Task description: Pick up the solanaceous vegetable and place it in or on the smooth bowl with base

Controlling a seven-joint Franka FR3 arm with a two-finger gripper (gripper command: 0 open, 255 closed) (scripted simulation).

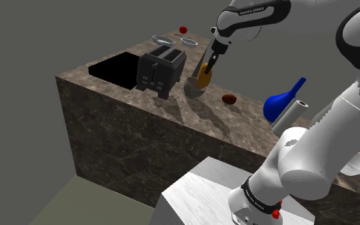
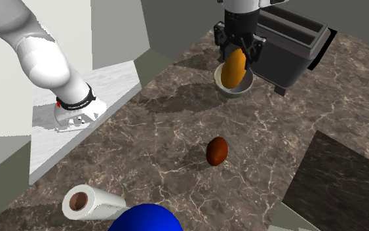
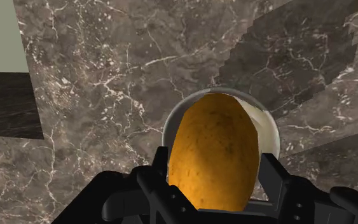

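Black hand (image 2: 239,58) is clamped on an orange-yellow potato (image 2: 233,69), one finger (image 3: 161,185) pressed to each side. The potato is held lengthwise and roughly upright, sticking out well past the fingertips. It hangs right over a small grey bowl (image 2: 224,88). In the wrist view its lower end sits inside the circle of the bowl's rim. Can't tell whether it touches the bowl's inside.

The bowl stands on the dark marbled worktop (image 2: 170,131), just beside a black toaster (image 2: 295,41). In the shoulder view the toaster is to the bowl's left.

A small brown rounded thing (image 2: 217,151) lies alone on the worktop, well apart from the bowl and nearer the stand side. A paper towel roll (image 2: 90,202) lies on its side near a blue rounded object (image 2: 143,220) at the second exterior view's bottom edge.

In the shoulder view, behind the toaster, there are two shallow clear dishes (image 1: 162,40) and a small red ball-like thing (image 1: 183,29) near the worktop's far edge. A black rectangular recess (image 1: 116,66) is cut into the worktop at that view's left of the toaster. The white arm reaches from the pale box stand (image 1: 213,185) across to the bowl.
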